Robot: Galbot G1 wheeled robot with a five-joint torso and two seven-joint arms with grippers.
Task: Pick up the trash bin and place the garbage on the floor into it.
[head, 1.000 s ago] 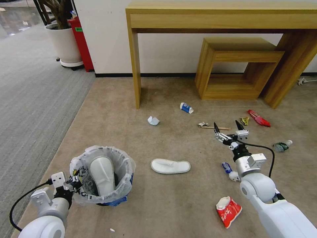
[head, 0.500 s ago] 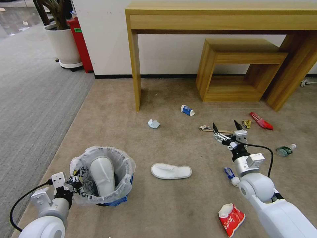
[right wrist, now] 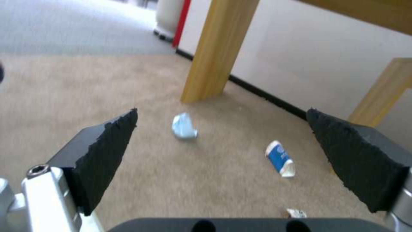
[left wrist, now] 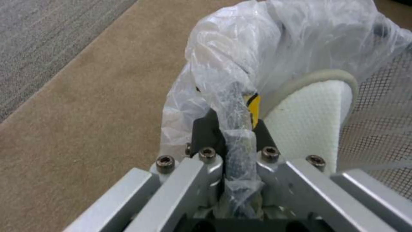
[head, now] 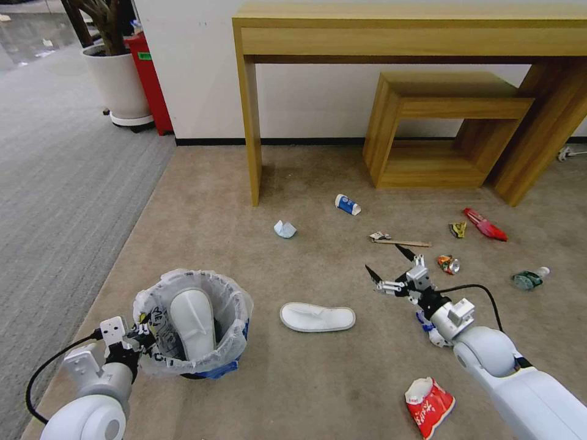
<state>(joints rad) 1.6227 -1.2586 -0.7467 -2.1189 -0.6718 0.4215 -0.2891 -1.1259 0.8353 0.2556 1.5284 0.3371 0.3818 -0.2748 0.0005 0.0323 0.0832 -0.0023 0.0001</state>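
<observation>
While I am steering: right tool (head: 389,269) spread wide, hovering at two o'clock of the slipper (head: 317,317).
Bin: left tool (left wrist: 235,129) pinching the trash bin (head: 193,322) rim, seven o'clock on the floor (head: 318,379).
Approach: I am lowering at a steep tilt, over bare carpet to the slipper's right.

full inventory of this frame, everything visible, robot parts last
bin: 1, blue, white bag liner, near left, rim held by left gripper
slippers: 2, white; one in bin, one on carpet centre
carton: 1, red-white, near right
cup: 1, blue-white, by desk leg
paper: 1, pale blue, centre
stick: 1, wooden
can: 1, crushed
wrappers: red, yellow
bottle: 1, far right
desk: 1, wood
stool: 1, wood, under desk
planter: 1, white
tall bin: 1, red
left gripper: shut on bin rim
right gripper: open, above carpet
</observation>
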